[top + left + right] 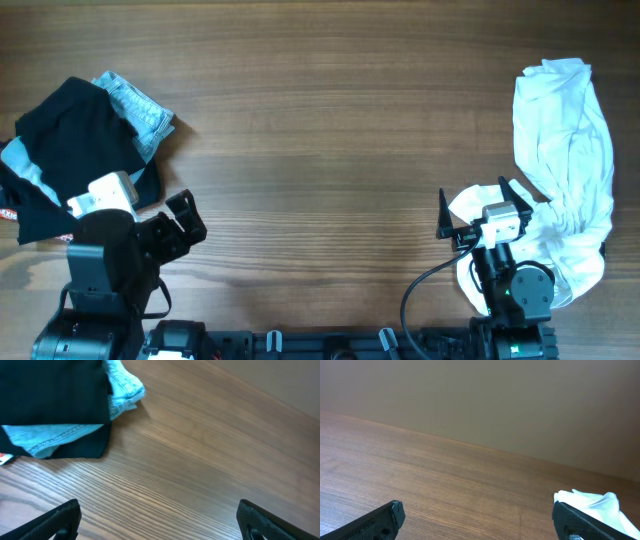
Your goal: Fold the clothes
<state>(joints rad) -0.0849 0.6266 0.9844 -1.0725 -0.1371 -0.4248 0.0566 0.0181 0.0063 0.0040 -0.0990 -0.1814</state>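
Clothes in two heaps at opposite ends of the worktop (320, 150), which is brown wood with the grain running left to right.

White garment (565, 150), right side: the largest piece, thin crumpled cloth. Its long axis runs far to near along the right edge. Its near end bunches around the base of the right arm.

Black garment (70, 130), left side: matte, rumpled, roughly square, no clear long axis. Its near edge lies under the left arm's wrist.

Denim piece (140, 105): light blue, with a stitched hem. It pokes out at the far right corner of the black garment and shows again along its left edge.

Red-and-white label (8, 213) at the black heap's near left edge. Print too small to read.

Left gripper (159, 519): jaws spread wide over bare wood, just right of the black heap, holding nothing.

Right gripper (477, 517): jaws wide and empty, with a fold of white cloth beside the right fingertip.
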